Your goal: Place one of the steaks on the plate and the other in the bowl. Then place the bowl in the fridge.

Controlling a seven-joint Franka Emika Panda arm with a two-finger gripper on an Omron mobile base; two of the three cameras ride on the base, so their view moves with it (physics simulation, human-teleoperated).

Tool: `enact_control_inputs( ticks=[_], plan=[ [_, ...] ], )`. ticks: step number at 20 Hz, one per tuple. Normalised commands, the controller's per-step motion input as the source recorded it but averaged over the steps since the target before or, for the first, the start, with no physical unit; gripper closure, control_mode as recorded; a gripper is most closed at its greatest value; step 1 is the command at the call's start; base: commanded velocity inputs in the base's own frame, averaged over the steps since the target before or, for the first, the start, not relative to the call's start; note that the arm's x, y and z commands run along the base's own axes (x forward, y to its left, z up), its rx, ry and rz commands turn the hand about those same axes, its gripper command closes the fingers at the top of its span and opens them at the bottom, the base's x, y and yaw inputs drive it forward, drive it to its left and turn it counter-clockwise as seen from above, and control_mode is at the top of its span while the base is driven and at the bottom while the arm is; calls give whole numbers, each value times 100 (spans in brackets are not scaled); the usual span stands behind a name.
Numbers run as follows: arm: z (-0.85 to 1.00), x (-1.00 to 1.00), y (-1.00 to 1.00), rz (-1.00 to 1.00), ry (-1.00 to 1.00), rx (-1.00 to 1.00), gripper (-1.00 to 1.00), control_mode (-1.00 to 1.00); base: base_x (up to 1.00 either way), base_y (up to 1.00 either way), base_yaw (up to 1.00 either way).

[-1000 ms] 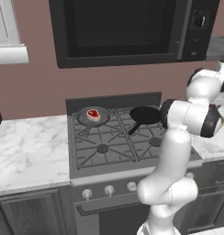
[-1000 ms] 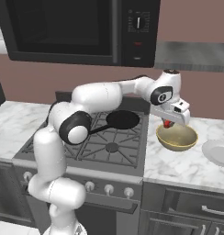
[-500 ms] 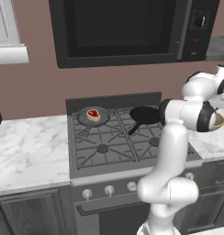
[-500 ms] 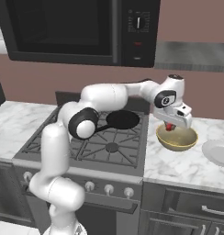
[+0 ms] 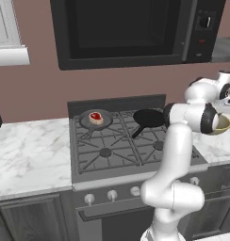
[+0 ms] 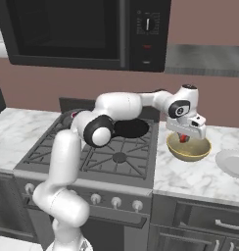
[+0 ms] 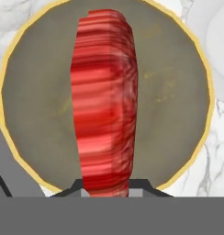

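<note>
Hand view: end effector [image 7: 106,187] pinches streaky red steak [image 7: 104,96] edge-on above yellow-rimmed bowl [image 7: 178,92].

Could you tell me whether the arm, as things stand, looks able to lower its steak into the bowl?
Probably yes: the gripper, shut on the steak, hangs right over the bowl, whose inside lies bare below with nothing between.
</note>
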Motion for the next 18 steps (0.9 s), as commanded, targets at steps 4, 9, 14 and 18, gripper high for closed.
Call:
enact_control_inputs(
  ticks=[4, 9, 14, 18],
  plan=[
    [-33, 0, 0, 0, 9, 0, 100, -100, 0, 0, 0],
    [-24, 0, 0, 0, 7, 0, 100, -100, 0, 0, 0],
    [-21, -2, 0, 0, 6, 0, 100, -100, 0, 0, 0],
    [-25, -15, 0, 0, 6, 0, 100, -100, 0, 0, 0]
  ],
)
